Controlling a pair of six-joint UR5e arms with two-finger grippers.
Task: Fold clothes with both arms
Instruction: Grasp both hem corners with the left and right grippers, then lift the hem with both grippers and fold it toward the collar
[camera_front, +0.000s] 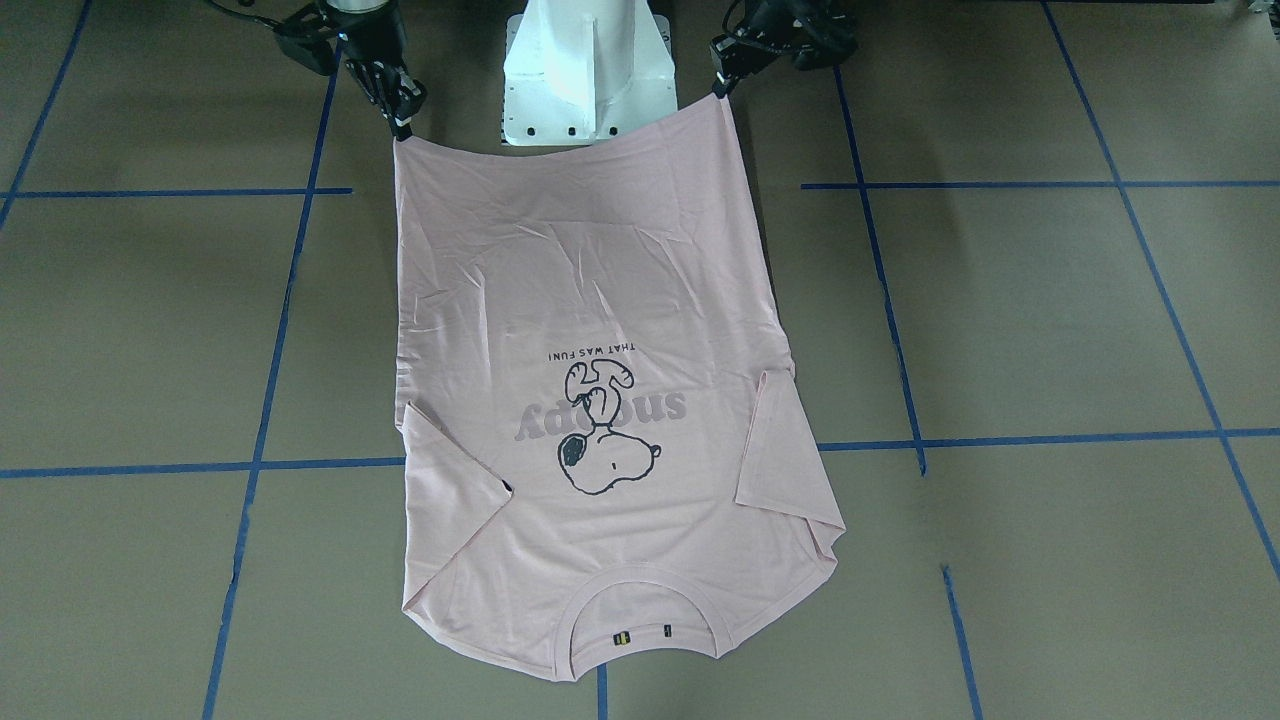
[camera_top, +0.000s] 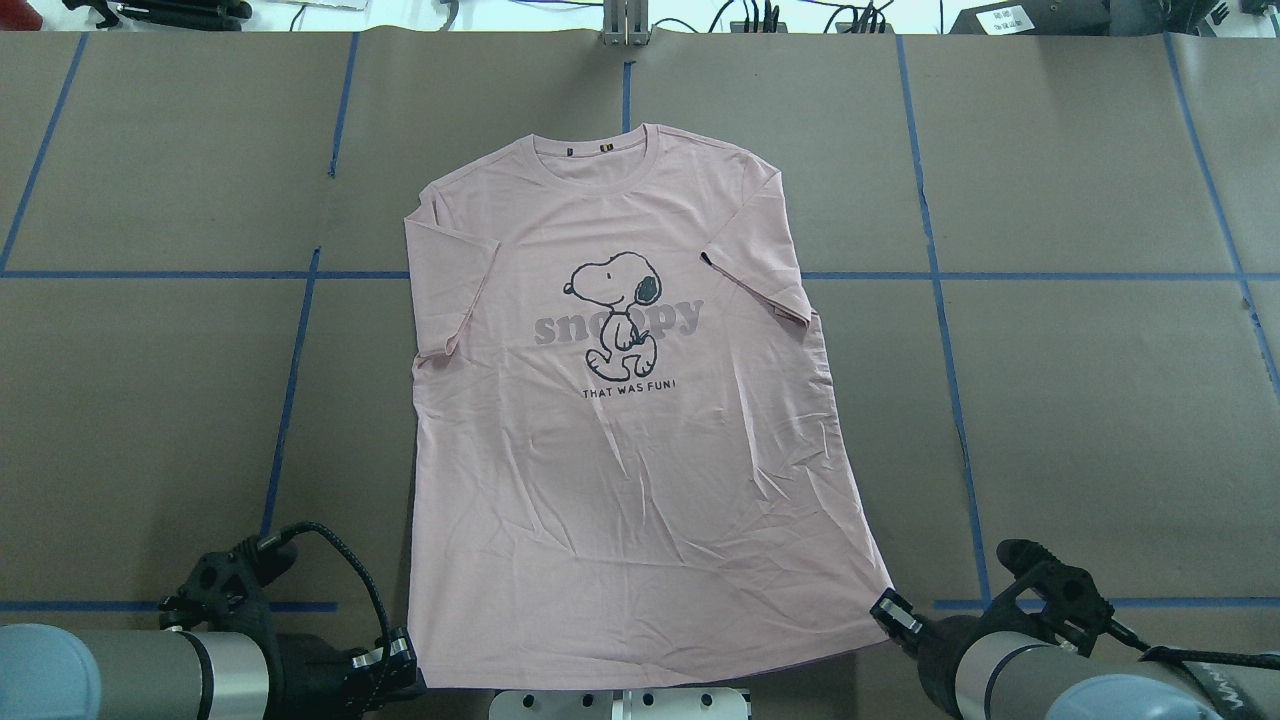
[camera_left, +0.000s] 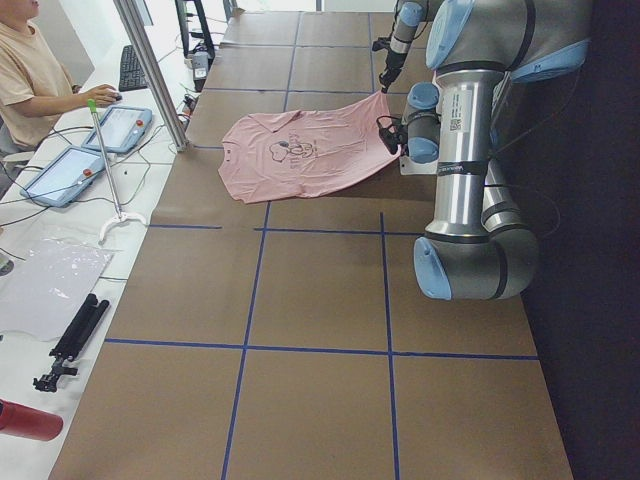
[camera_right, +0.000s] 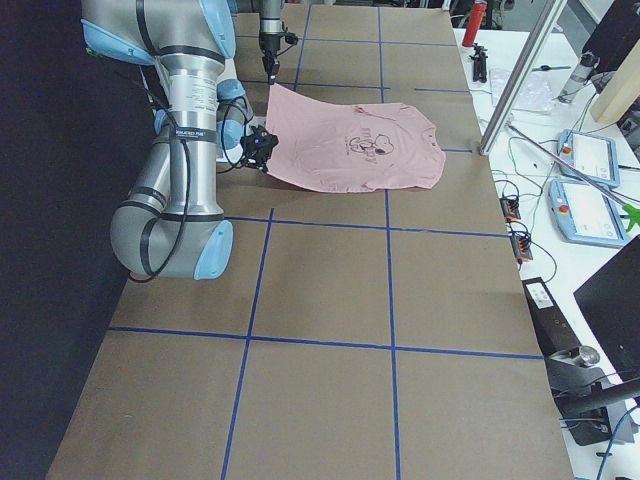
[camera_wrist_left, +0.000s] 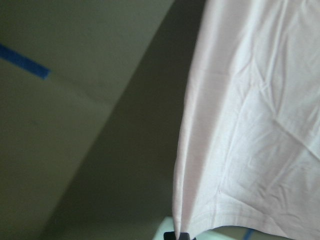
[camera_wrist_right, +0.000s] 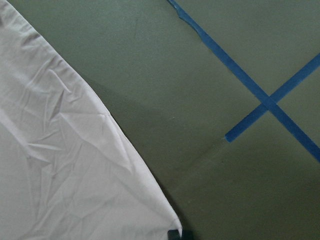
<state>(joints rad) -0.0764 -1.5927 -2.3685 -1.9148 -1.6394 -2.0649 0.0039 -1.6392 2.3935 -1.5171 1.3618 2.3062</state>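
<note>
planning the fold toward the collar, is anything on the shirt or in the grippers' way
Nothing visible does. The left gripper and right gripper each pinch a hem corner of the T-shirt, whose front lies bare up to the collar.

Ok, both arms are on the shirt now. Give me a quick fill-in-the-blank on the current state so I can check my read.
1. The left claw and the right claw each pinch one corner of the T-shirt's ____ hem.
2. The T-shirt lies with its dog print facing ____.
3. The collar lies at the end ____ the robot.
4. The small line under the dog reads THAT WAS ____!

Missing words: bottom; up; away from; FUN
</note>
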